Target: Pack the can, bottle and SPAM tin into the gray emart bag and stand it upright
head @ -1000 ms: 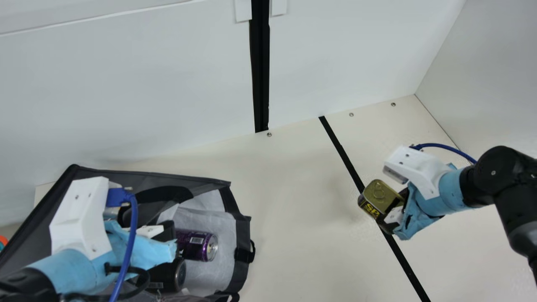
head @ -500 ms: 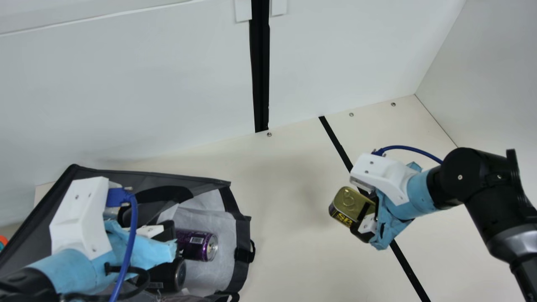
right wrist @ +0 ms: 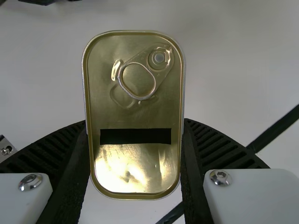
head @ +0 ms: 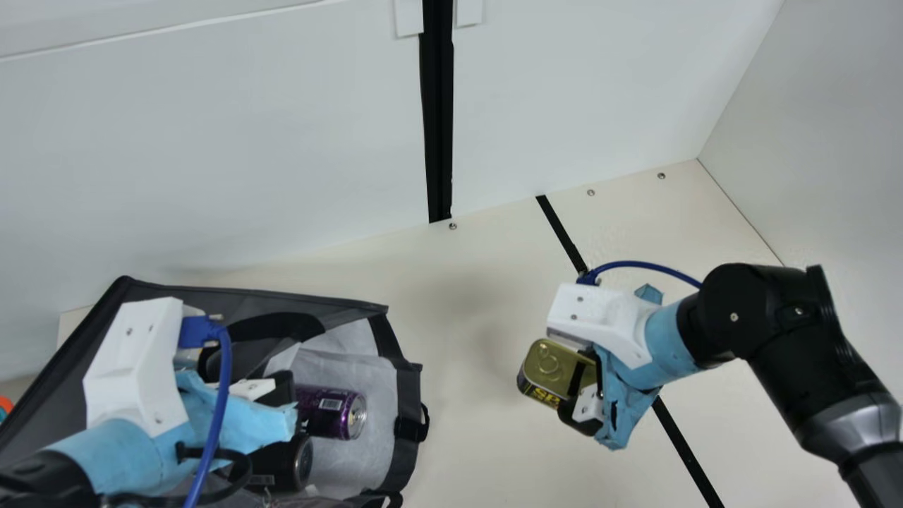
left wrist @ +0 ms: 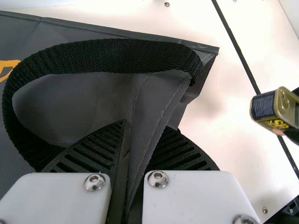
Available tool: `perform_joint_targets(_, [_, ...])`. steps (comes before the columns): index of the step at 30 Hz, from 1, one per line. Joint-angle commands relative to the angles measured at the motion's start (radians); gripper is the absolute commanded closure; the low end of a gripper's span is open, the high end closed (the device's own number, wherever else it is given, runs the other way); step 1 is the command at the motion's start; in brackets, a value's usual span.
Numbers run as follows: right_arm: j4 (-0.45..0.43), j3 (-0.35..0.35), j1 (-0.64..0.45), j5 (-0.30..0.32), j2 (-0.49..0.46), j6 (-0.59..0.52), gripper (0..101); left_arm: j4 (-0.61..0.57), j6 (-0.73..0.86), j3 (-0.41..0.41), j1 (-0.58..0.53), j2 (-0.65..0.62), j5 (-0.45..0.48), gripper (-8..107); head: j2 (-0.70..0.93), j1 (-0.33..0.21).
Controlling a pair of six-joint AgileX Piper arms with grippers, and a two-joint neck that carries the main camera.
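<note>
My left gripper is at the gray bag, which lies with its mouth toward the table's middle. In the left wrist view, my left gripper pinches a fold of the bag's edge beside a black handle. Inside the mouth lie a purple can and a dark cylindrical container. Right of the bag, above the table, my right gripper holds the SPAM tin. In the right wrist view, both fingers of my right gripper press the sides of the tin, pull-ring lid facing the camera.
White panels stand behind the table, with another wall at the right. A black strip crosses the cream table. Bare tabletop separates the bag's mouth from the tin. An orange object shows at the left edge.
My right gripper has carried the SPAM tin leftward, closer to the bag, and slightly toward the main view's bottom. The left arm and the bag have stayed put.
</note>
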Motion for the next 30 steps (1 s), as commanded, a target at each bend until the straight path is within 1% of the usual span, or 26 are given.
perform_joint_targets(1, [0.004,0.004,0.026,-0.003,-0.001,0.002,101,0.0,0.0,0.0,0.0,0.0,0.0,107,-0.001,-0.023])
perform_joint_targets(10, [0.037,0.003,0.118,-0.003,0.0,0.012,101,0.0,0.0,0.0,0.0,0.0,0.0,107,-0.001,-0.023])
perform_joint_targets(19, [0.087,-0.002,0.192,-0.003,0.007,0.003,101,0.0,0.0,0.0,0.0,0.0,0.0,107,-0.001,-0.023])
perform_joint_targets(25, [0.139,0.006,0.237,-0.022,0.011,-0.014,101,0.0,0.0,0.0,0.0,0.0,0.0,107,-0.001,-0.023])
perform_joint_targets(30, [0.202,0.025,0.265,-0.053,0.01,-0.042,101,0.0,0.0,0.0,0.0,0.0,0.0,107,-0.001,-0.023])
